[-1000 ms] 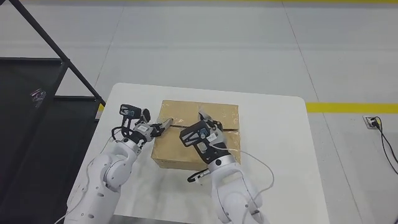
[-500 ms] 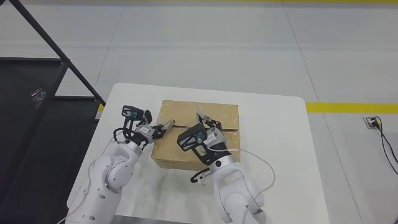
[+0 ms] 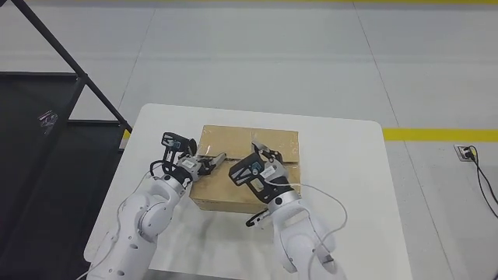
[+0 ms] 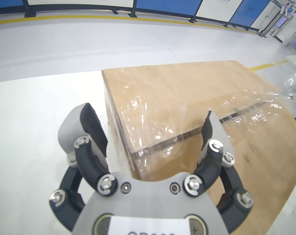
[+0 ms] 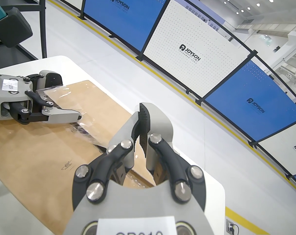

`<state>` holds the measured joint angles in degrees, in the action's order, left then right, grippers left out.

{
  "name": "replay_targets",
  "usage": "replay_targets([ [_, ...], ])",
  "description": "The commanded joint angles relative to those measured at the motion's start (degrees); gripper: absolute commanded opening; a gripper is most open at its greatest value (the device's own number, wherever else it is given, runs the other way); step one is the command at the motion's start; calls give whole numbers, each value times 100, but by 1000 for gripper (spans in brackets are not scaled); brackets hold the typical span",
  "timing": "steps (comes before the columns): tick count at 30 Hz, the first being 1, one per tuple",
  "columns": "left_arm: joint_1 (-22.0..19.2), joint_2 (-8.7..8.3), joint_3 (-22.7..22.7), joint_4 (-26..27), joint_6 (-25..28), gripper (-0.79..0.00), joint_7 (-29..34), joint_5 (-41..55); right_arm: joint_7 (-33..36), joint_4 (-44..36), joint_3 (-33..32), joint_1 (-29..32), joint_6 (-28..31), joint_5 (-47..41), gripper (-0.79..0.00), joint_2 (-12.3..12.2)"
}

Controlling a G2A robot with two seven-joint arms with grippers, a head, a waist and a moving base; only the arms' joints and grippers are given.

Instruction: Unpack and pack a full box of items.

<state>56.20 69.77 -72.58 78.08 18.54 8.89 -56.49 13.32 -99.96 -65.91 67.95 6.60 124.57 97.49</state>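
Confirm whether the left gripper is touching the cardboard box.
Touching. Right wrist view shows one jaw of the open left gripper lying flat on the taped cardboard box.

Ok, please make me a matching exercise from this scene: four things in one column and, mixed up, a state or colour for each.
Things:
1 left claw
2 right claw
3 cardboard box
4 table

States:
A white
B open, astride the box's end edge
C shut, over the box's top
D brown, flaps down, clear tape across it

Pairs: 1-B; 2-C; 3-D; 4-A
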Motion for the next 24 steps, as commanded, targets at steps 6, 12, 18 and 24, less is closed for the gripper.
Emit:
replay_targets([
  [6,-70,26,89,-83,-56,0,1,-26,38,80,-49,-13,57,-15,-785,-38],
  [12,-91,35,111,-123,-57,0,17,-42,91,155,-73,-45,12,-140,-690,-54],
  [18,-100,41,117,-148,-46,0,29,-45,150,116,-85,-8,-80,-168,-554,-76],
  [24,-113,49,126,-176,-37,0,27,-30,265,94,-70,39,-279,-133,-533,-89],
])
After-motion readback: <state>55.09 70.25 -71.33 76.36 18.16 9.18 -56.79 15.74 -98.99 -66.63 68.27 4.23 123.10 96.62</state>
